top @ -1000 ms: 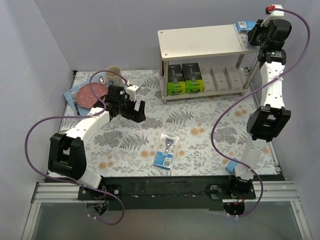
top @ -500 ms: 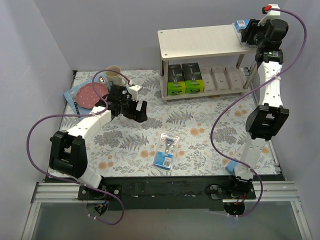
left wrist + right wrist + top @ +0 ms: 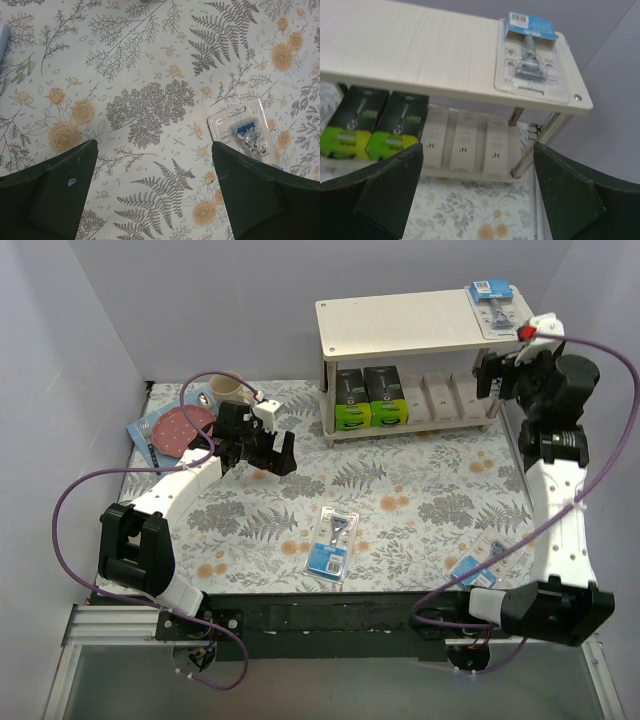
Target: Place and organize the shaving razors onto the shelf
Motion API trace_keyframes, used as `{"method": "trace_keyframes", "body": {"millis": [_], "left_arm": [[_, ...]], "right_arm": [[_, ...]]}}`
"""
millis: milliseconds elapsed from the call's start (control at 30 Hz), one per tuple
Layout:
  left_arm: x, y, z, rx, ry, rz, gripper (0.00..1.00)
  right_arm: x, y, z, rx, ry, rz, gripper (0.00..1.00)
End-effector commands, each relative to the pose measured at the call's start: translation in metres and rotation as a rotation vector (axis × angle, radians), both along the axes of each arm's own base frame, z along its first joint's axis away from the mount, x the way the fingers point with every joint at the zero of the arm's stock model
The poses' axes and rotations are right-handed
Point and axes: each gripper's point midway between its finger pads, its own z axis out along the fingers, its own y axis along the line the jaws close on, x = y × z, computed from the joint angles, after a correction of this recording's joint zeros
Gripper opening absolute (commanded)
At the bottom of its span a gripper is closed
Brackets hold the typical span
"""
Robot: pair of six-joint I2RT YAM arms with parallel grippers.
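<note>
The shelf [image 3: 400,325] stands at the back right. A blue-carded blister razor pack [image 3: 492,300] lies on the right end of its top board [image 3: 420,45], seen from the right wrist as pack [image 3: 527,60]. Two black-and-green boxes [image 3: 368,398] and white boxes [image 3: 465,140] fill the lower tier. My right gripper [image 3: 487,373] [image 3: 477,200] is open and empty, just in front of the shelf's right end. Another blister pack [image 3: 332,543] [image 3: 247,135] lies flat mid-table. My left gripper [image 3: 275,460] [image 3: 155,200] hovers open over the cloth, left of that pack.
A cream mug [image 3: 225,390] and a pink speckled plate [image 3: 180,427] sit at the back left, with a blue placemat [image 3: 145,445] under the plate. Another blue pack [image 3: 468,570] lies by the right arm's base. Grey walls close the left and back.
My right gripper opened, left the blister pack on the shelf's top board and drew back. The left gripper edged slightly toward the back right.
</note>
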Motion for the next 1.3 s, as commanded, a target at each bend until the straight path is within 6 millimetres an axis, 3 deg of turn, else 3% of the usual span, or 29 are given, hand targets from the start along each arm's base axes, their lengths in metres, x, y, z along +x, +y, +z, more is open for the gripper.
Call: {"method": "trace_keyframes", "body": {"millis": [0, 67, 133, 233, 367, 533, 667, 767, 933, 1067, 1100, 1200, 1267], "left_arm": [[-0.001, -0.006, 0.021, -0.042, -0.044, -0.01, 0.98], [0.0, -0.008, 0.022, -0.049, -0.041, -0.012, 0.98], [0.001, -0.009, 0.019, -0.05, -0.031, -0.016, 0.98], [0.002, -0.01, 0.018, -0.052, -0.025, -0.017, 0.98], [0.003, -0.008, 0.015, -0.038, -0.021, -0.014, 0.98], [-0.001, -0.003, 0.007, -0.01, -0.004, -0.002, 0.98], [-0.01, 0.002, -0.007, 0.014, 0.045, -0.001, 0.98], [-0.01, 0.005, -0.01, 0.04, 0.062, -0.001, 0.98], [-0.004, 0.008, -0.015, 0.09, 0.074, -0.017, 0.98], [0.004, 0.006, -0.01, 0.103, 0.068, -0.027, 0.98], [0.005, 0.005, -0.011, 0.106, 0.067, -0.031, 0.98], [0.006, 0.005, -0.015, 0.115, 0.07, -0.032, 0.98], [0.006, 0.004, -0.018, 0.108, 0.077, -0.034, 0.98]], "right_arm": [[-0.049, 0.008, -0.1, -0.266, 0.236, 0.137, 0.95], [-0.076, 0.016, -0.141, -0.351, 0.346, 0.244, 0.93], [-0.119, 0.018, -0.196, -0.489, 0.509, 0.399, 0.92], [-0.169, 0.009, -0.253, -0.572, 0.735, 0.499, 0.86], [-0.21, -0.009, -0.3, -0.571, 0.91, 0.413, 0.87], [-0.233, -0.023, -0.314, -0.405, 1.06, 0.156, 0.93], [-0.257, -0.024, -0.341, -0.195, 1.225, -0.037, 0.95], [-0.254, -0.024, -0.342, -0.152, 1.22, -0.078, 0.95], [-0.25, -0.041, -0.334, -0.12, 1.223, -0.22, 0.98], [-0.242, -0.042, -0.329, -0.154, 1.191, -0.176, 0.98], [-0.239, -0.039, -0.328, -0.205, 1.175, -0.092, 0.98], [-0.215, -0.041, -0.309, -0.332, 1.049, 0.027, 0.98], [-0.199, -0.036, -0.299, -0.483, 0.945, 0.201, 0.98]]}}
